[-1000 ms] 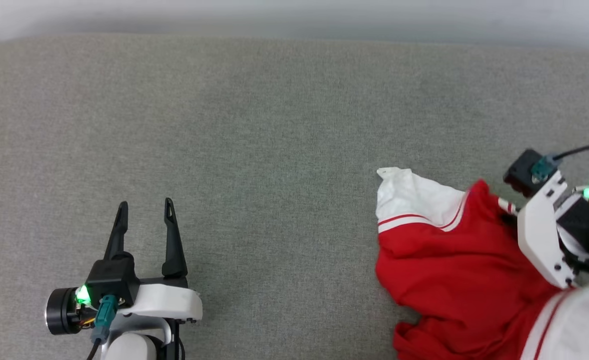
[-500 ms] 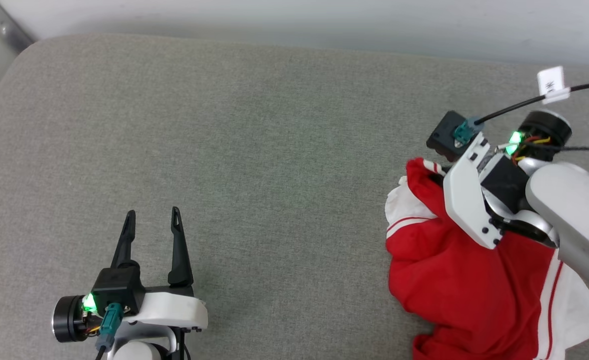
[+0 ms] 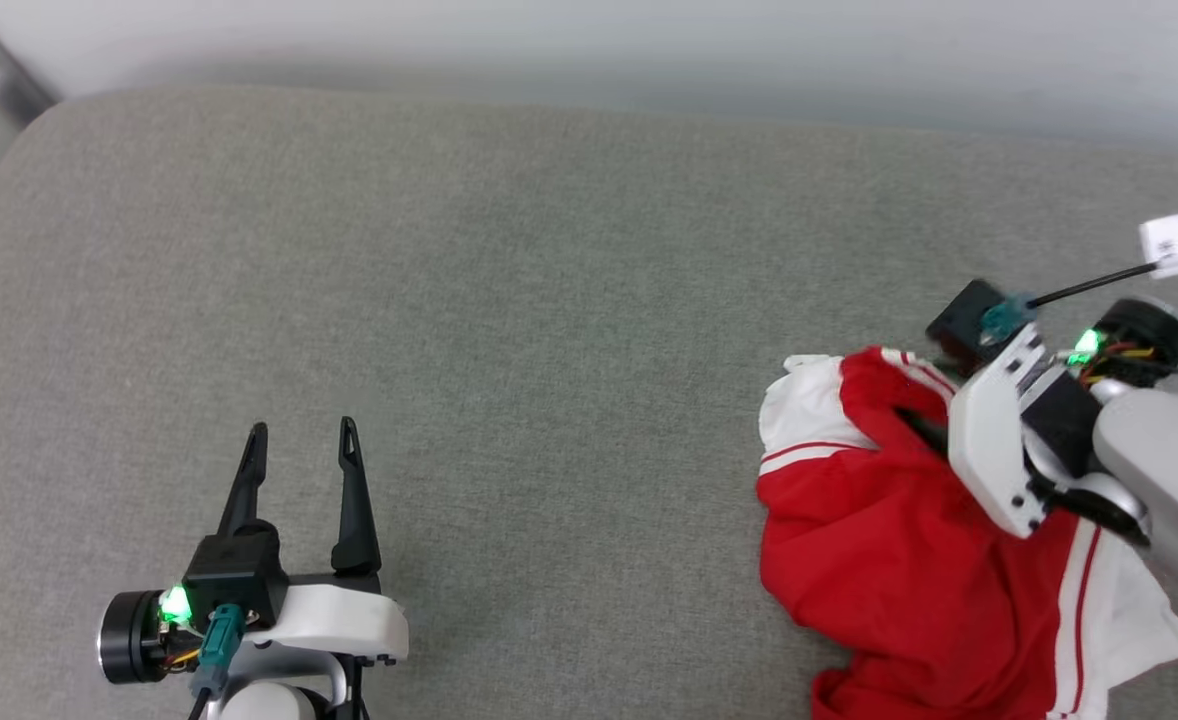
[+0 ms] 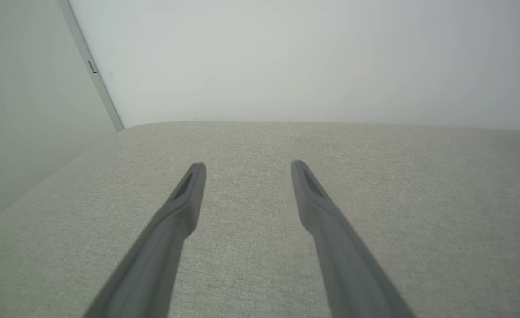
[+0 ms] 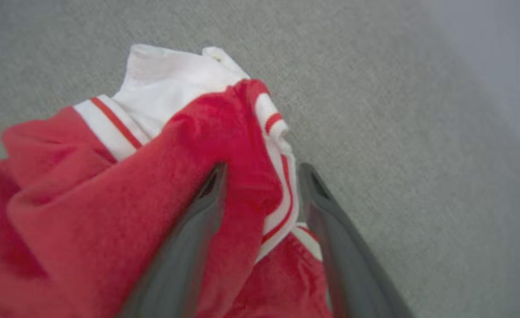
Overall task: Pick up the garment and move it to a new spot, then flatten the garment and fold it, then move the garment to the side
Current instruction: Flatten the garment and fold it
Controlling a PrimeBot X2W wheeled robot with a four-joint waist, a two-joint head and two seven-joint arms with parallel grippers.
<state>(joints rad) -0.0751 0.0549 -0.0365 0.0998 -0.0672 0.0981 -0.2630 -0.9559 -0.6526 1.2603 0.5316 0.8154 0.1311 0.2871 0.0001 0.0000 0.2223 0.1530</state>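
grey woven upholstery covers the whole working area, with a pale wall behind its far edge. the garment lies bunched on the robot's right, toward the near edge. its red body is rumpled and one white sleeve points toward the middle. the right gripper is down in the heap by the striped trim. its fingers are apart, and a ridge of red cloth stands loose between them, not pinched. the left gripper hangs well apart over bare upholstery, fingers spread, holding nothing. this looks like the end of the moving step, with the shirt let go at its spot. flattening comes next. it likely needs both grippers to take opposite edges, shoulders or hem, and draw the thin cloth out smooth.
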